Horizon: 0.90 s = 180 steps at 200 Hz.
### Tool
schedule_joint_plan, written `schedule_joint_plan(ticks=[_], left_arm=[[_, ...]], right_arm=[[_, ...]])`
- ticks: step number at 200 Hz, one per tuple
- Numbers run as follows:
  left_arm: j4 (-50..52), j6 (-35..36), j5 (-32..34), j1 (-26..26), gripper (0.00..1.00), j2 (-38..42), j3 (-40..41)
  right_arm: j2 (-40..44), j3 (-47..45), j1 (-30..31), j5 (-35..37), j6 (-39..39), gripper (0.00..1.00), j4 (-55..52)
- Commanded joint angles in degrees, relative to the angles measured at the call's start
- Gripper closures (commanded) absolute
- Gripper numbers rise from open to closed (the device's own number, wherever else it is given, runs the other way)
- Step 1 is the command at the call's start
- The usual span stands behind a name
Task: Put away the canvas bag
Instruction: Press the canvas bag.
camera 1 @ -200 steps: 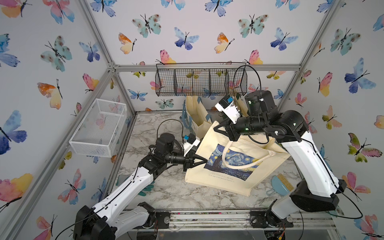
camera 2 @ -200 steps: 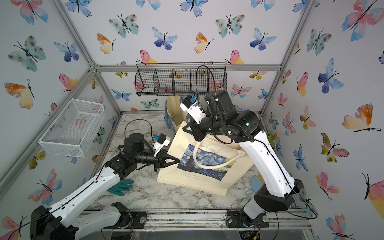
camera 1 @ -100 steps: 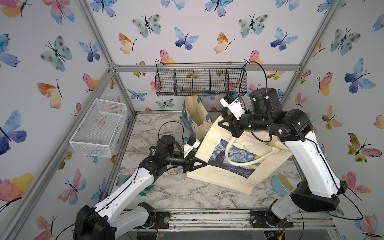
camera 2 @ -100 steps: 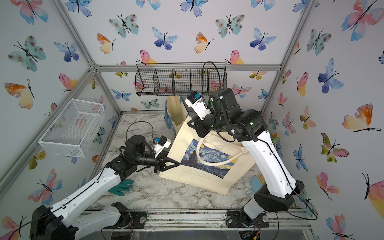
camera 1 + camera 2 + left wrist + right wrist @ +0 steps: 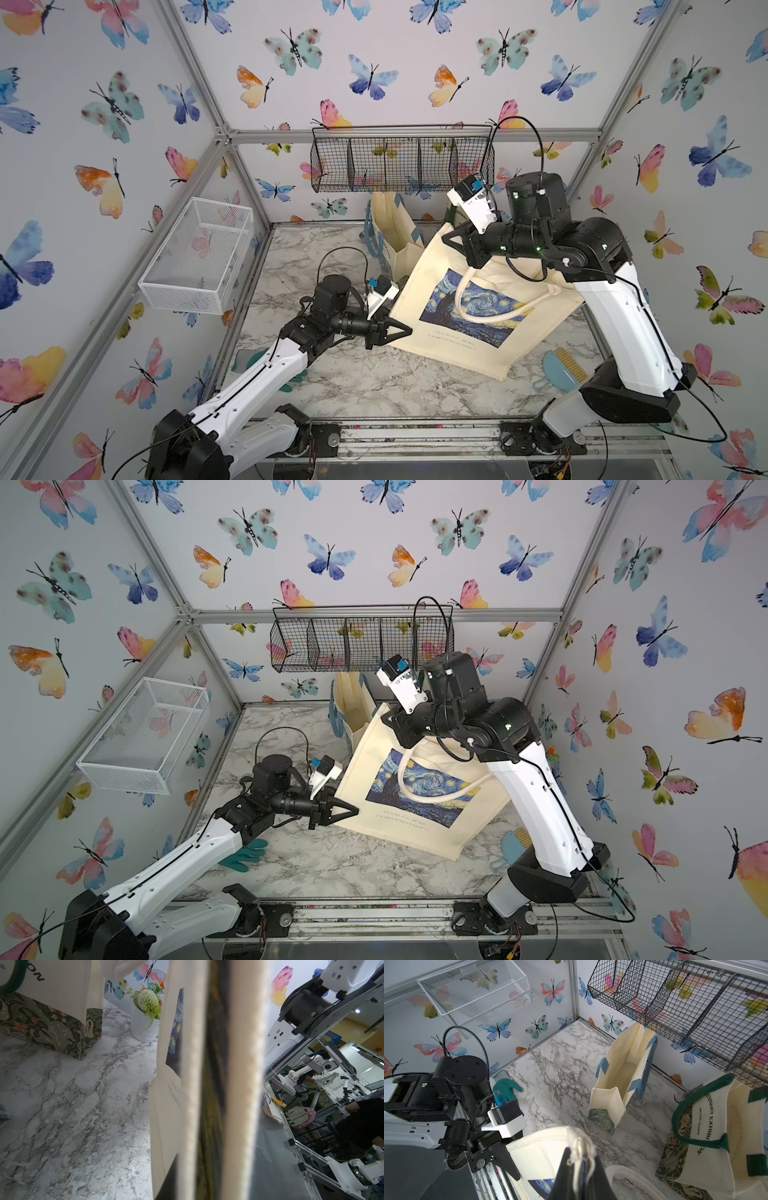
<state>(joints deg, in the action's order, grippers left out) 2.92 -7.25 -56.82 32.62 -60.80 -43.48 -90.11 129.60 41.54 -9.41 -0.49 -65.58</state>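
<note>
Up front, the left gripper (image 5: 392, 330) has its fingers on both sides of the low edge of the canvas bag (image 5: 457, 340); I cannot tell if they squeeze it. Next, the bag hangs tilted over the marble table (image 5: 365, 386). Farther back, the right gripper (image 5: 448, 241) pinches its top corner tight, with a black wire basket (image 5: 399, 166) on the wall behind.

left claw (image 5: 405, 331): low, grip unclear | right claw (image 5: 579, 1160): raised, pinched closed
</note>
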Motion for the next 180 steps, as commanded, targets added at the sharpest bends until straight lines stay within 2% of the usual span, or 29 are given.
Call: schedule_joint_plan(ticks=[1,6,13,18,26,33,41,50,57,69,74,84,98,106,110,119,122,133,168,172,180], left_arm=[[2.9,-0.6,-1.0,0.2,0.76,0.7,1.4],[2.8,-0.4,-1.3,0.2,0.84,0.7,1.4],[2.9,-0.4,-1.4,0.2,0.86,0.6,1.4],[2.9,-0.5,-1.3,0.2,0.8,0.5,1.4],[2.9,-0.7,-0.8,0.2,0.62,0.4,1.4],[2.9,-0.9,0.0,0.2,0.59,0.4,1.4],[2.9,-0.7,0.0,0.2,0.65,0.3,1.6],[3.0,-0.4,-0.2,0.2,0.79,0.2,1.7],[3.1,-0.4,0.1,0.2,0.81,0.0,1.7],[3.5,-0.6,0.8,0.2,0.6,-0.2,1.8],[3.5,-0.7,1.1,0.2,0.58,-0.1,1.8],[3.4,-0.4,0.8,0.2,0.66,-0.1,2.0],[3.5,-0.2,0.7,0.2,0.88,-0.4,1.9],[3.8,-0.1,1.1,0.2,0.9,-0.7,1.7],[4.0,-0.1,1.2,0.2,0.88,-0.8,1.7],[4.2,-0.1,1.5,0.2,0.63,-1.2,1.5],[4.3,-0.2,1.7,0.2,0.57,-1.3,1.5],[4.4,-0.5,2.2,0.2,0.54,-1.4,1.5],[4.5,-0.4,2.6,0.2,0.56,-1.2,1.5],[4.4,-0.4,2.5,0.2,0.61,-1.2,1.5],[4.5,-0.2,2.2,0.3,0.79,-1.1,1.5]], right_arm=[[2.7,3.0,-1.3,5.0,1.0,0.98,10.3],[2.6,2.9,-1.3,5.0,1.0,0.98,10.3],[2.7,2.9,-1.4,5.0,1.1,0.98,10.3],[2.7,2.9,-1.4,5.1,1.1,0.98,10.3],[2.7,2.8,-1.4,5.2,1.1,0.98,10.3],[2.7,2.8,-1.4,5.4,1.0,0.98,10.4],[2.8,2.6,-1.4,5.9,0.8,0.98,10.4],[2.9,2.6,-1.4,6.6,0.6,0.98,10.4],[2.9,2.6,-1.4,7.0,0.5,0.98,10.3],[3.0,2.6,-1.5,7.5,0.4,0.98,10.1],[3.0,2.5,-1.5,7.6,0.4,0.98,10.1],[3.0,2.4,-1.5,7.8,0.3,0.98,10.0],[3.1,2.4,-1.5,8.5,0.2,0.98,10.0],[3.1,2.4,-1.5,8.9,0.1,0.98,10.0],[3.2,2.4,-1.5,9.2,0.1,0.98,10.0],[3.2,2.4,-1.5,9.5,-0.1,0.98,10.1],[3.3,2.4,-1.5,9.6,-0.1,0.98,10.1],[3.4,2.4,-1.5,10.2,-0.3,0.98,10.2],[4.0,1.7,-1.5,13.0,-0.9,0.98,10.5],[4.2,1.5,-1.5,13.2,-1.1,0.98,10.6],[4.6,1.0,-1.5,13.8,-1.2,0.98,10.9]])
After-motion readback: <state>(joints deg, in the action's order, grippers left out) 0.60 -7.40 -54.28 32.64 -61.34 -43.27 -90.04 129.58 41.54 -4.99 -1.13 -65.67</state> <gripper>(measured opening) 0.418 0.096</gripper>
